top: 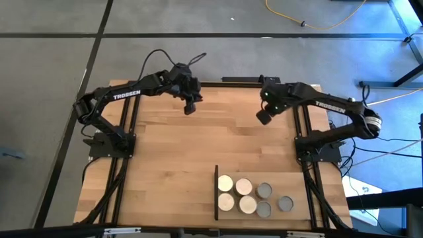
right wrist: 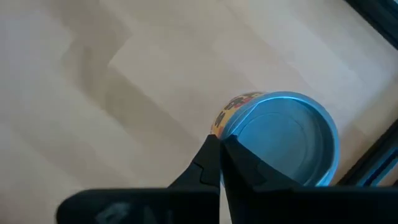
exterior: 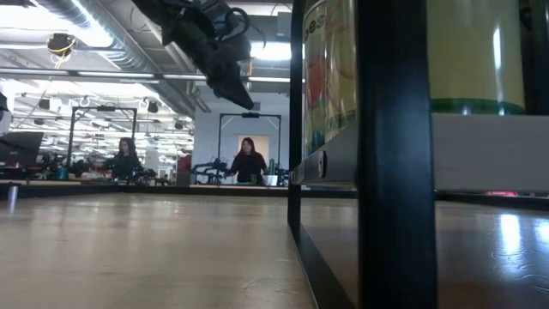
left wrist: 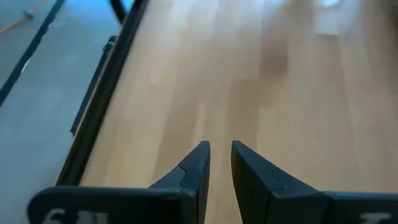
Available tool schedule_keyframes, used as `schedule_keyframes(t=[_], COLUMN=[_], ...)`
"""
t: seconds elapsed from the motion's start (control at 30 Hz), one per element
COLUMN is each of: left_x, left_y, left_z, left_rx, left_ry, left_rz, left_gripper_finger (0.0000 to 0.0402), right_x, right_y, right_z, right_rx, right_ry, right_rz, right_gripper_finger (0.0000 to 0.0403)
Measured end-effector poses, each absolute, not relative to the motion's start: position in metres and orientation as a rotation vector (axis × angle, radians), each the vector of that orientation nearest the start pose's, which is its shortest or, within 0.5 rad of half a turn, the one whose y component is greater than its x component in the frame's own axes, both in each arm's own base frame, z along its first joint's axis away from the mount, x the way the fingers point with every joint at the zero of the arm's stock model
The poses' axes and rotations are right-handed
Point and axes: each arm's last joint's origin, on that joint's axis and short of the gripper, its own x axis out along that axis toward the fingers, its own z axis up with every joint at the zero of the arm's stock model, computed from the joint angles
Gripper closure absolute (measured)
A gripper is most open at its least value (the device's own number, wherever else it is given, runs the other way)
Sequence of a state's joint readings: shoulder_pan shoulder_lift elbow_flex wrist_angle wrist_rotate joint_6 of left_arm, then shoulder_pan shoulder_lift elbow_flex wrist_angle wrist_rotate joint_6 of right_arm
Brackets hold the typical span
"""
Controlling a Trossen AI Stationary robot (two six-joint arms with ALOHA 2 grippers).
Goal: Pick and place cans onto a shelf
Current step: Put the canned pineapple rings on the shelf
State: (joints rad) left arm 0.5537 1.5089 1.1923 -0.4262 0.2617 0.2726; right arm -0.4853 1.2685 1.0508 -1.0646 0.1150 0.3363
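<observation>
Progress check.

- Lower centre-right of the high view: the shelf (top: 217, 192), its black upright edge on the left side. Seven cans (top: 244, 187) sit in a tight group just to the right of that edge. Four have cream tops and are nearest the upright. Three have grey tops and are further right.
- Low view: the same upright fills the right half of the frame, with labelled can walls just behind it.
- Middle of the table (top: 172, 152): bare wood, no loose can visible from above.
- Upper centre-left of the high view: left gripper (top: 190, 104), raised off the wood. Its wrist view shows the fingers a narrow gap apart, nothing between them and only tabletop below.
- Upper centre-right: right gripper (top: 264, 117). Its wrist view shows the fingers pressed almost together and pinching the rim of a can.
- From the right fingertips hangs one grey-topped can (right wrist: 283, 140), near a black rail at the lower right of that frame. This can is not visible from above, probably hidden beneath the gripper.
- Far background, low view: two people at benches.

Judgement: most of the job appears done, with seven cans placed. At least one can seems left to carry and set down; the right arm already holds it.
</observation>
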Motion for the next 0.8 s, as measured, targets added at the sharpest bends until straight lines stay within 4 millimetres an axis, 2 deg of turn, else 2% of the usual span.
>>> schedule_keyframes(t=[0.4,0.57,0.8], left_x=[0.299,0.306,0.311], left_y=[0.128,0.110,0.093], left_z=[0.283,0.283,0.283], left_rx=[0.194,0.301,0.348], left_ry=[0.696,0.683,0.684], left_rz=[-0.084,-0.171,-0.209], left_gripper_finger=[0.0343,0.0343,0.0343], right_x=[0.178,0.174,0.170], right_y=[-0.055,-0.036,-0.005], right_z=[0.285,0.291,0.294], right_rx=[0.234,0.201,0.163], right_ry=[1.313,1.291,1.324], right_rz=[-0.360,-0.167,0.117], right_gripper_finger=[0.0400,0.0400,0.0400])
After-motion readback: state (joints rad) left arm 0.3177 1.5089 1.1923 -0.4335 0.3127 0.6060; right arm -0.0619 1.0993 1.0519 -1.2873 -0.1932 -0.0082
